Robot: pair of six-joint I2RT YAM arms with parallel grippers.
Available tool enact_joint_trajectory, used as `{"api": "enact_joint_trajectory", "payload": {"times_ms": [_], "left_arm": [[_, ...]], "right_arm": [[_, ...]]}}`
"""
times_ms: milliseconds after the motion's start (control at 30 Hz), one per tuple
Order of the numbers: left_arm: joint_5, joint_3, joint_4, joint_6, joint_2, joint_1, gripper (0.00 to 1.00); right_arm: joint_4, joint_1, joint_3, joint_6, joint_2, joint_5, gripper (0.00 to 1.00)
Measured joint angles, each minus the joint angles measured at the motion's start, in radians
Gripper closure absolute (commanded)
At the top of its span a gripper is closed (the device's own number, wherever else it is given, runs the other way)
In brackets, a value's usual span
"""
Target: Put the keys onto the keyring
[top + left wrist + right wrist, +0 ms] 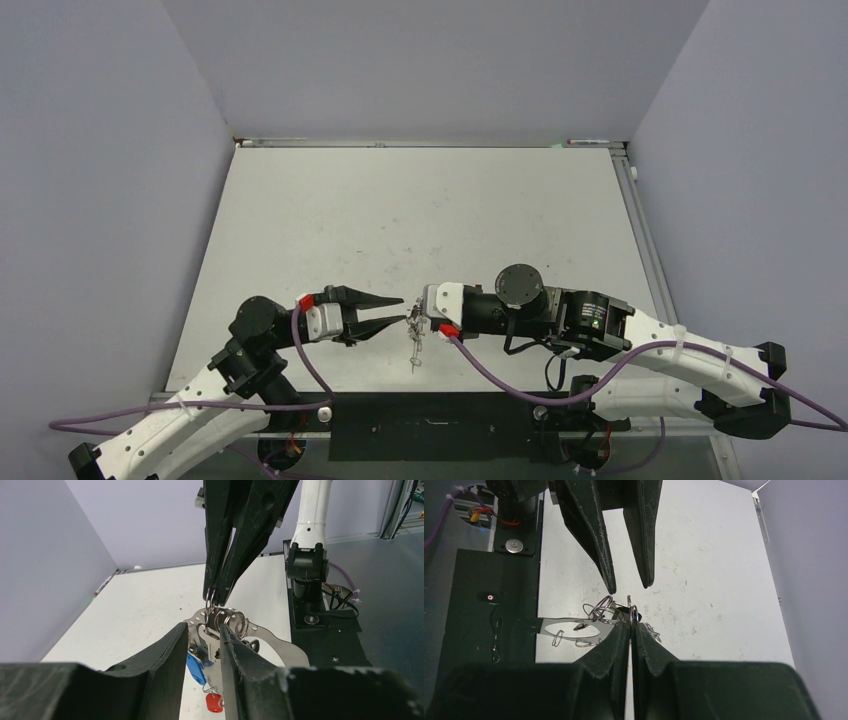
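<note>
**A:** How far along did it look?

**B:** Midway, I'd judge. Nearest the left wrist camera, the left gripper (204, 628) had its fingers narrowly parted, with the keys (212, 631) just beyond their tips, and closed on nothing that I could see.

**A:** Were the keys on the ring?

**B:** I couldn't tell, because the metal pieces overlapped too much. Just behind them hung the keyring (280, 649), with a blue tag (195, 666) and a red tag (215, 703) dangling below.

**A:** And the right?

**B:** The right gripper (215, 596) had its fingers pinched shut on a small wire loop (210, 601) at the keyring's rim, so the whole bunch hung above the tabletop (420, 220).

**A:** Any container?

**B:** None showed. The threading itself, I'd guess, remained to be done.
</note>
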Motion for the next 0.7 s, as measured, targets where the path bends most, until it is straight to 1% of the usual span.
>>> {"api": "enact_joint_trajectory", "payload": {"times_ms": [133, 233, 300, 400, 467, 700], "left_arm": [[0.004, 0.000, 0.011, -0.003, 0.000, 0.000, 0.78], [0.009, 0.000, 0.011, -0.007, 0.008, 0.000, 0.82], [0.012, 0.000, 0.011, -0.010, 0.016, 0.000, 0.86], [0.016, 0.000, 0.011, -0.014, 0.027, 0.000, 0.96], [0.020, 0.000, 0.011, -0.016, 0.030, 0.000, 0.99], [0.031, 0.000, 0.011, -0.016, 0.030, 0.000, 1.00]], "right_arm": [[0.009, 0.000, -0.002, 0.000, 0.000, -0.014, 0.95], [0.018, 0.000, -0.002, 0.000, 0.000, -0.022, 0.95], [0.021, 0.000, -0.002, 0.000, 0.000, -0.029, 0.95], [0.021, 0.000, -0.002, 0.000, 0.001, -0.037, 0.95], [0.020, 0.000, -0.002, 0.000, 0.002, -0.041, 0.95], [0.024, 0.000, -0.002, 0.000, 0.002, -0.046, 0.95]]}}
